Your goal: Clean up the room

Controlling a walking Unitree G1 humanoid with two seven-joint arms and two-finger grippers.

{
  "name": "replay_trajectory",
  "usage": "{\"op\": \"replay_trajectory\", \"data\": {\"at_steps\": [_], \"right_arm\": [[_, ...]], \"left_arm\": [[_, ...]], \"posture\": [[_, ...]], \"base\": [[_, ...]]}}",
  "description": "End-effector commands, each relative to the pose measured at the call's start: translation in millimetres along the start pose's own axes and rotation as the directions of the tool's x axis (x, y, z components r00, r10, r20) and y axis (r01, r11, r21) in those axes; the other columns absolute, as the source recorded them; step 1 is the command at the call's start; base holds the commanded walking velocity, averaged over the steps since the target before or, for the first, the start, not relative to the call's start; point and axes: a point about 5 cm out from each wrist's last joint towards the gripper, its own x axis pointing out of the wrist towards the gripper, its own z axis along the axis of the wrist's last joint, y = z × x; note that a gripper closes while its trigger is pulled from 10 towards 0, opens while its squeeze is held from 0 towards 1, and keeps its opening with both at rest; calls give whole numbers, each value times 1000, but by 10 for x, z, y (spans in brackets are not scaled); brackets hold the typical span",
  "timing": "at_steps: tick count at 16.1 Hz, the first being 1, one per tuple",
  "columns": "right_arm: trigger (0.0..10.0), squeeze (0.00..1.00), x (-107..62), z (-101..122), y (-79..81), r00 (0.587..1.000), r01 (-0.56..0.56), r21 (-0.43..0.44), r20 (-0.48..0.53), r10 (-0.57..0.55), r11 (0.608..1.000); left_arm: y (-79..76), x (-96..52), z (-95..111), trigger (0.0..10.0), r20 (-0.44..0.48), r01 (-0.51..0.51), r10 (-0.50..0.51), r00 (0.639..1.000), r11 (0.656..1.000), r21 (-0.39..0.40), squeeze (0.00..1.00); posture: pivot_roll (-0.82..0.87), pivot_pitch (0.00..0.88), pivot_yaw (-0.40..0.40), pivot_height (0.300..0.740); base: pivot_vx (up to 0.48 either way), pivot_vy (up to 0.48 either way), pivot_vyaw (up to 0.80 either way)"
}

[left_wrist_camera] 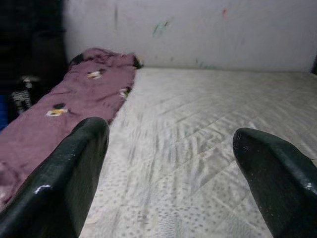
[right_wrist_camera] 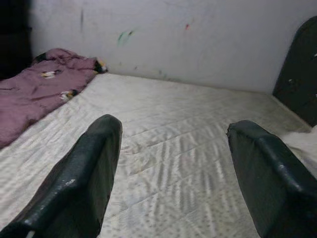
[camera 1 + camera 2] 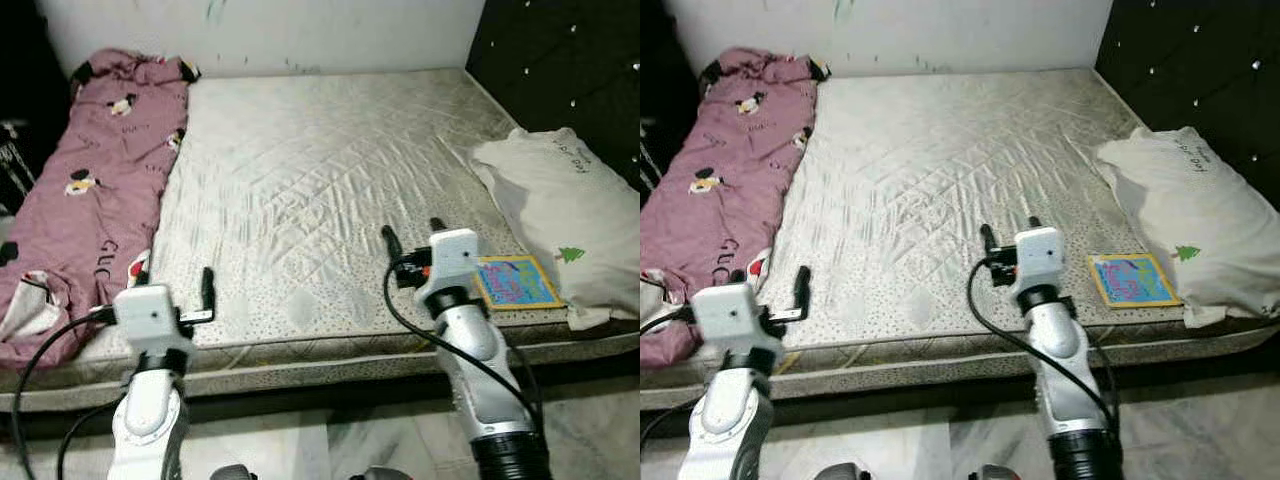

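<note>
A crumpled pink blanket (image 3: 90,190) printed "GUCCI" lies along the mattress's (image 3: 320,190) left edge; both the left gripper (image 1: 171,163) and the right gripper (image 2: 173,163) have fingers spread apart.

A: Any readable text?
B: Pink blanket (image 3: 95,190) on the bed's left side has dark print near its lower edge, reads roughly "GUC".
A: Pillow?
B: White pillow (image 3: 565,215) has small dark lettering near its top, too small to read, plus a green tree mark.
A: The book?
B: Colourful book (image 3: 515,282) cover has lettering, blurred, can't read it.
</note>
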Motion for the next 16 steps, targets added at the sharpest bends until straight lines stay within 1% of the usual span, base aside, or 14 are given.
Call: {"op": "replay_trajectory", "data": {"at_steps": [1, 3, 6, 7, 9, 13, 16], "right_arm": [[10000, 0, 20, -70, 20, 999, -10, 29, -31, 11, 1000], [10000, 0, -1, -114, 24, 999, -5, 52, -50, 7, 999], [10000, 0, -8, -107, 41, 999, -6, 54, -48, 8, 999], [10000, 0, -34, -117, 16, 998, 3, 54, -58, 0, 999], [10000, 0, -32, -109, -2, 998, 9, 48, -58, -6, 999], [10000, 0, -13, -78, -13, 999, 7, 48, -50, -5, 999], [10000, 0, -5, -89, 14, 998, -11, 48, -57, 14, 999]], "left_arm": [[20, -6, -1, 10000, 9, -16, 16, 1000, 1000, -9, 0], [-17, -28, -50, 10000, -14, 5, -5, 1000, 1000, -1, 0], [-4, -26, -48, 10000, -24, 5, -6, 1000, 999, -36, 0], [-32, -18, -42, 10000, -27, 21, -22, 999, 998, -54, 0], [-51, 16, -34, 10000, -23, 28, -30, 999, 997, -75, 0], [-70, 61, -30, 10000, -16, 40, -42, 999, 996, -84, 0], [-49, 37, -43, 10000, -22, 31, -33, 999, 996, -82, 0]], "posture": [[54, 0, -1, 740], [48, 0, 5, 740], [46, 0, 9, 740], [37, 0, 8, 740], [29, 6, 4, 740], [24, 6, -1, 740], [41, 9, -13, 740]], "base": [[0, 0, 0], [0, 0, 0], [0, 0, 0], [0, 0, 0], [0, 0, 0], [0, 0, 0], [0, 0, 0]]}}
